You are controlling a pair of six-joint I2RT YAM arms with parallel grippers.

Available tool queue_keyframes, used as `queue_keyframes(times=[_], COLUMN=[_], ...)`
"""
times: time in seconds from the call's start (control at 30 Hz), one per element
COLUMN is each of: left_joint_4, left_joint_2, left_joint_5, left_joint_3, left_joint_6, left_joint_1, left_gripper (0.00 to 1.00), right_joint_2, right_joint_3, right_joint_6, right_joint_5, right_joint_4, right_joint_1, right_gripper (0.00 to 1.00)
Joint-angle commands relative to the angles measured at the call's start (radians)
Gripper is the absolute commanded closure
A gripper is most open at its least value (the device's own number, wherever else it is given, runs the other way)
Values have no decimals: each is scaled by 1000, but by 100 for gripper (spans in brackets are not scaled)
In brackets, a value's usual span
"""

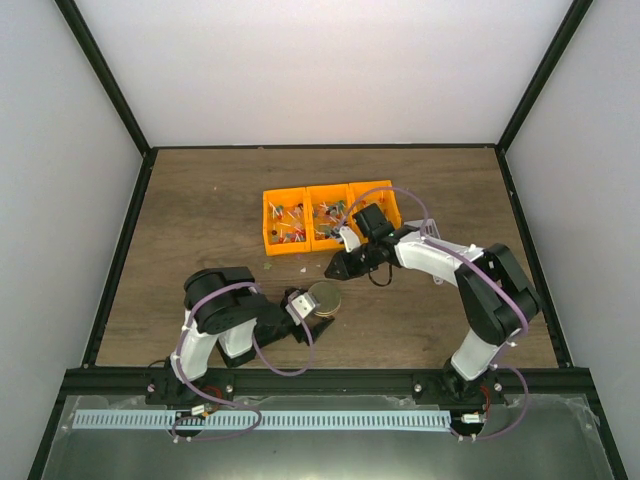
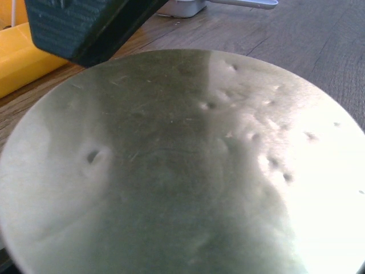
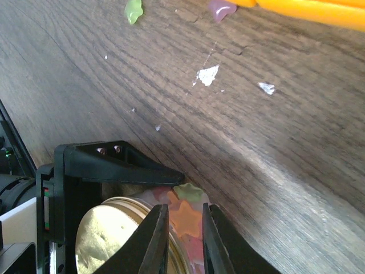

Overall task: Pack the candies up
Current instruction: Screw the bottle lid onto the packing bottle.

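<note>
A jar with a round gold lid (image 1: 325,297) lies tilted in my left gripper (image 1: 316,306), which is shut on it. That lid (image 2: 182,165) fills the left wrist view and hides my own fingers there. In the right wrist view the lid (image 3: 108,240) sits low on the left, and star-shaped candies (image 3: 188,220) in orange, green and pink show through the glass beside it. One black finger (image 3: 120,162) of the left gripper lies along the jar. My right gripper (image 3: 184,208) hovers just above the jar, jaws a narrow gap apart, holding nothing. More candies (image 1: 290,222) fill the orange bins.
Three orange bins (image 1: 268,215) stand in a row at the back of the wooden table. A loose green candy (image 3: 133,10), a purple one (image 3: 221,8) and silvery scraps (image 3: 208,75) lie in front of the bins. The right gripper's dark body (image 2: 74,28) looms over the lid.
</note>
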Motion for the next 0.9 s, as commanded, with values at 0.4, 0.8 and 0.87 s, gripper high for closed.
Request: queue_keyframes(times=[0.4, 0.8, 0.87], left_joint_4=[117, 121, 122], left_joint_2=[44, 47, 47], left_joint_5=[36, 35, 33], left_joint_3=[-36, -35, -36], left_joint_6=[-62, -63, -62], left_joint_1=[28, 37, 39], left_gripper=[10, 19, 18], right_joint_2=[2, -56, -65], right_joint_3=[-15, -12, -9], right_joint_6=[-21, 1, 0], right_joint_5=[-25, 20, 19], right_joint_4=[19, 11, 15], right_joint_1=[51, 51, 52], right_gripper=[85, 77, 77])
